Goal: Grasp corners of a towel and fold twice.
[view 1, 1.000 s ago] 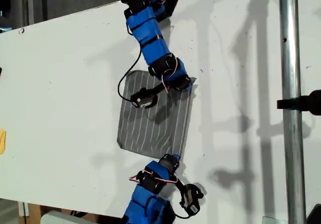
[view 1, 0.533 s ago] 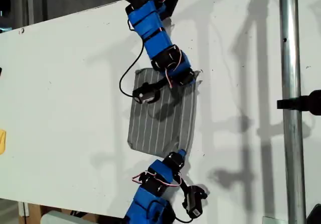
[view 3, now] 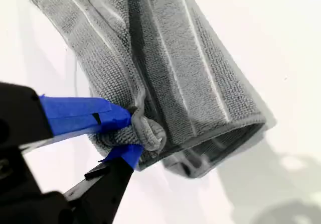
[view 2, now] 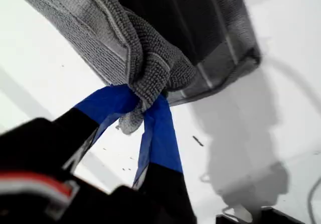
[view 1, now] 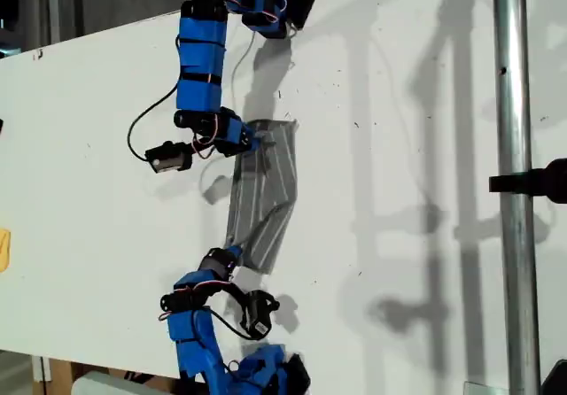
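Between both arms in the exterior view, the towel (view 1: pixel 263 196) lies half-folded, long axis twelve-to-six; my first gripper (view 2: pixel 143 114) and my second gripper (view 3: pixel 131 133) each pinch a bunched corner above the surface (view 1: pixel 97 147).

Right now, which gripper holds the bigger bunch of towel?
My first gripper: a thick knot of towel bulges beyond its jaws. My second gripper pinches only a small rolled corner.

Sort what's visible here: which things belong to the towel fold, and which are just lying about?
Job:
towel
my first gripper, shut on a corner
my second gripper, shut on a corner

Lying about:
metal pole
yellow object at the exterior view's left edge
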Controlling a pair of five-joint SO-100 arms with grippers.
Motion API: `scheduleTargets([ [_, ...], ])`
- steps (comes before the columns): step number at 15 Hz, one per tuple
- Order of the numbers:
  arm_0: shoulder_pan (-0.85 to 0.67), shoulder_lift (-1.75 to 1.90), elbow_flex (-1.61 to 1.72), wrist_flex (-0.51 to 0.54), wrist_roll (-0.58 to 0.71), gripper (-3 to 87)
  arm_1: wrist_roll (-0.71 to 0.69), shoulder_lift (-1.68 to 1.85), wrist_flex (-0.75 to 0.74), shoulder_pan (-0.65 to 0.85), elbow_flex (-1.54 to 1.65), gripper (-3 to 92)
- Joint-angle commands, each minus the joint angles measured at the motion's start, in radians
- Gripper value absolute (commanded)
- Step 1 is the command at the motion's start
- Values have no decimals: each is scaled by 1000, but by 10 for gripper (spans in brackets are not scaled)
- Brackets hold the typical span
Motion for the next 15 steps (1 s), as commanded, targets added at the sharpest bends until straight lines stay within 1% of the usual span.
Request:
scheduleTargets([
  [1,-115,-81,-196,55,86,-30,-107,106,14,140,-18,-2],
  [3,-153,-163,-324,100,121,-29,-176,184,25,238,-20,-2],
  [5,-172,-156,-373,118,124,-29,-219,290,41,285,-32,-2],
  [7,-160,-146,-356,144,117,-29,-206,288,54,218,2,-2],
  [8,-137,-144,-319,144,97,-29,-167,270,41,164,43,-2],
  [9,-103,-144,-276,129,71,-29,-123,255,12,114,97,-2],
  [12,-32,-143,-132,38,-15,-29,-28,161,-20,-3,147,-2],
  [15,-5,-184,-66,-9,-64,-29,2,109,-100,-17,219,-2],
])
